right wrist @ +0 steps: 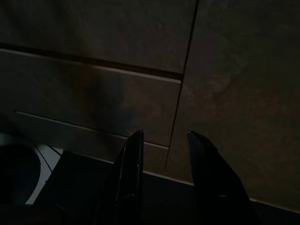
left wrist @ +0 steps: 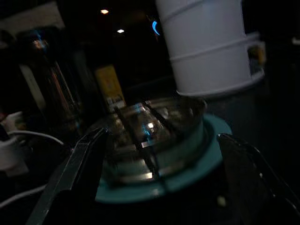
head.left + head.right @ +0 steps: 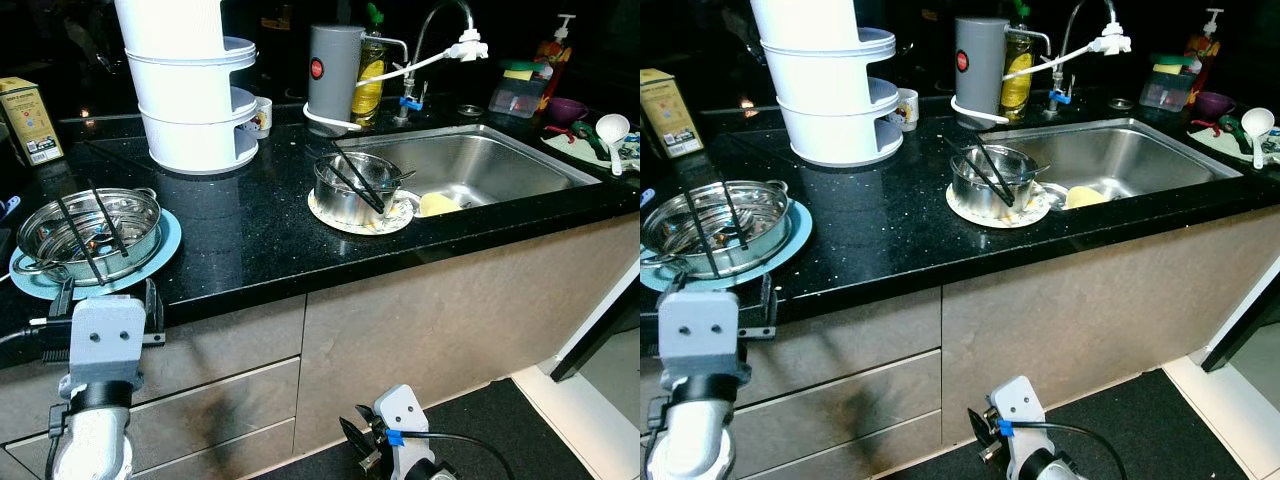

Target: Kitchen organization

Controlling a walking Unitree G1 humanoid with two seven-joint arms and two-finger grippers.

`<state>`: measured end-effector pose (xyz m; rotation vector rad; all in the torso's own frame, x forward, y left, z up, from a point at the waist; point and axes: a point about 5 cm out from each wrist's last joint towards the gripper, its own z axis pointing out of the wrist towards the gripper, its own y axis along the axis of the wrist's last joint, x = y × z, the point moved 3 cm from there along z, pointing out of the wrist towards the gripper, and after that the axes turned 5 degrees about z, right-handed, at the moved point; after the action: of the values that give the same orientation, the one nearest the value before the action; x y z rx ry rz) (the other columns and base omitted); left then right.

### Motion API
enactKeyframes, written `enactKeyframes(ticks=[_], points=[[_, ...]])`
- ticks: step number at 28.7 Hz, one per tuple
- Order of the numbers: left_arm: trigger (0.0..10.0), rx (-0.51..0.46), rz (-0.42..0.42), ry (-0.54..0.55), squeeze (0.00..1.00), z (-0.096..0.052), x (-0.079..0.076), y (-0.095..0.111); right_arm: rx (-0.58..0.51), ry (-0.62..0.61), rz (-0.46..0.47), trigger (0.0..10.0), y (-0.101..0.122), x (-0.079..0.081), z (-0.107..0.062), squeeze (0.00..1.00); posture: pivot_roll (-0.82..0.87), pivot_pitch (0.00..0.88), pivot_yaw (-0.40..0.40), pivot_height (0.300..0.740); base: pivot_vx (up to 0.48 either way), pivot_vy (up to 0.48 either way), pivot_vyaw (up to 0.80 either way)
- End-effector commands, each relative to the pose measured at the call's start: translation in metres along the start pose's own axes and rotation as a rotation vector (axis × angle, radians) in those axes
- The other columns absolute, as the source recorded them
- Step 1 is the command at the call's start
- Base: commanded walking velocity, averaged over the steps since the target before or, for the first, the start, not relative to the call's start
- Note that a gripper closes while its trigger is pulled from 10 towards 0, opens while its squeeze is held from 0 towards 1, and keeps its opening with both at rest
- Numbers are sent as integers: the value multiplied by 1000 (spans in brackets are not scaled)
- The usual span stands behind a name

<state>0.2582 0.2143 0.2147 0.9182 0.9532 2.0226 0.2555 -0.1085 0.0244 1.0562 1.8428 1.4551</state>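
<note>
Nearest, the left gripper (image 3: 107, 300) is held open at the bench's (image 3: 250, 240) front edge; its fingers should be spread around the pot's (image 3: 88, 233) blue plate (image 3: 165, 245) rim. Right gripper (image 1: 161, 187) hangs idle, slightly parted.

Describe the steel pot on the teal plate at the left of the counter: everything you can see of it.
The steel pot is shiny metal, round and shallow, with small side handles. It sits upright on a teal plate on the black counter, near the front edge. Two dark chopsticks lie across its rim. Something lies inside, too unclear to name. The left gripper is level with it, fingers open on either side of the plate, not touching. A white tiered rack stands behind it.
</note>
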Motion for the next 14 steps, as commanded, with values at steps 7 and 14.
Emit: enactKeyframes(ticks=[7, 14], points=[[10000, 133, 37, 105, 0, 8, 11, -21, 26, 13, -2, 10000, -5, 2, 0, 0, -32, 70, -28, 740, 0, 0, 0], [10000, 229, 30, 177, 0, 7, 20, -37, 32, 52, -22, 10000, -4, 6, 3, 0, -35, 75, -27, 740, 0, 0, 0]])
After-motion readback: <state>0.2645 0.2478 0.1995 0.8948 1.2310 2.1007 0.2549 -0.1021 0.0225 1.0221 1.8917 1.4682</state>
